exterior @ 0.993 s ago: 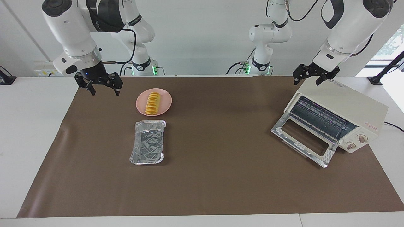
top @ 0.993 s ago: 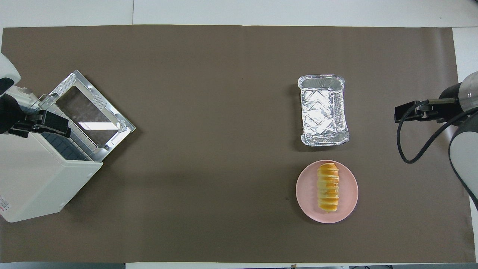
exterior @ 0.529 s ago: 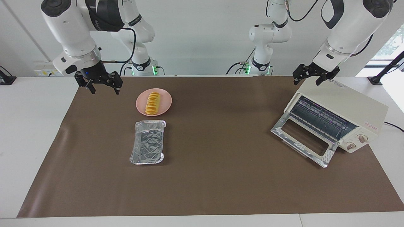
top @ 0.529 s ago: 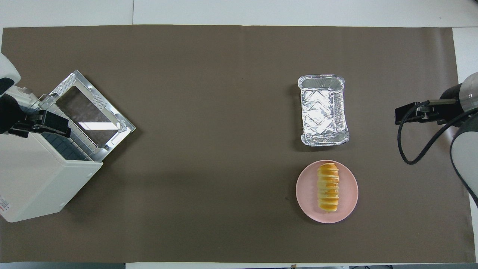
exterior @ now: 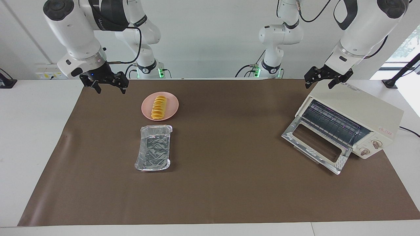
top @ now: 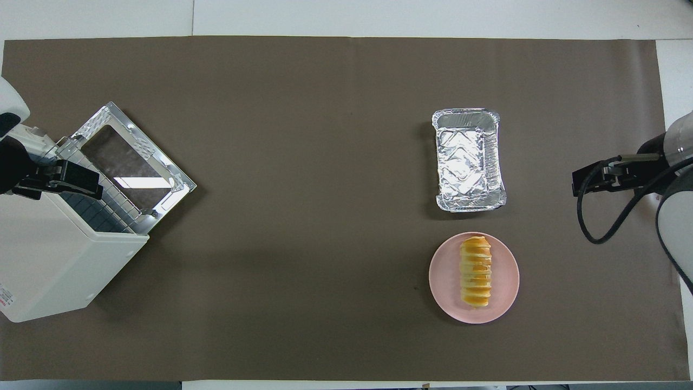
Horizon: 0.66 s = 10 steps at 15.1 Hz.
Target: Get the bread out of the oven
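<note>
On the brown mat (exterior: pixel 229 183) covering the bench, count with me: one bread, one plate, one foil tray, one oven, two grippers. Starting at the right arm's end, the right gripper (exterior: pixel 108 88) hangs in the air over that end of the mat, jaws spread open and holding nothing. Just along from it sits the pink plate (exterior: pixel 171 105), and the bread (exterior: pixel 158 107) lies lengthwise on that plate, well clear of the oven. One silver foil tray (exterior: pixel 153 148) rests empty on the mat, farther from the robots than the plate and close beside it without touching. A wide stretch of bare mat follows. Now the left arm's end: the oven (exterior: pixel 361 106) stands angled, its glass door (exterior: pixel 316 144) dropped flat open onto the mat, wire rack (exterior: pixel 331 123) bare inside, two knobs (exterior: pixel 370 147) showing. Above the oven's top edge hovers the left gripper (exterior: pixel 323 79), jaws open, gripping nothing.
</note>
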### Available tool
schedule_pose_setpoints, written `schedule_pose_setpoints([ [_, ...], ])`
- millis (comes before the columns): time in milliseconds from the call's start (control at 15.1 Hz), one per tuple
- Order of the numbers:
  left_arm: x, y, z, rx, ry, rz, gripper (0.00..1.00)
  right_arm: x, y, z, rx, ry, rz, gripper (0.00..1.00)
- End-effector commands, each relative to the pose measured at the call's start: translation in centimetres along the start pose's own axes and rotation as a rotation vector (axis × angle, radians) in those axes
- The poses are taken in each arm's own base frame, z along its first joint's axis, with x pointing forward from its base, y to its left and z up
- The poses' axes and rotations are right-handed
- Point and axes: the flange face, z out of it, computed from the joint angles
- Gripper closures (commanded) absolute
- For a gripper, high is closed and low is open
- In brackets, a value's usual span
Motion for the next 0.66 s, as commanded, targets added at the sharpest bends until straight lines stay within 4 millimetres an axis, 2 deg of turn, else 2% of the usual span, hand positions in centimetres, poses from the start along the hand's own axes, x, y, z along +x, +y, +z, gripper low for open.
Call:
schedule_pose_setpoints([
  [0,-0.47,-0.37,-0.34,0.018,0.017,0.006,0.0,-0.21,-0.27,-0.38,0.047,-0.007,-0.008,0.0],
  [596,-0.47,-0.37,-0.34,0.018,0.017,0.006,0.0,-0.14,-0.56,-0.51,0.035,0.007,-0.006,0.0],
])
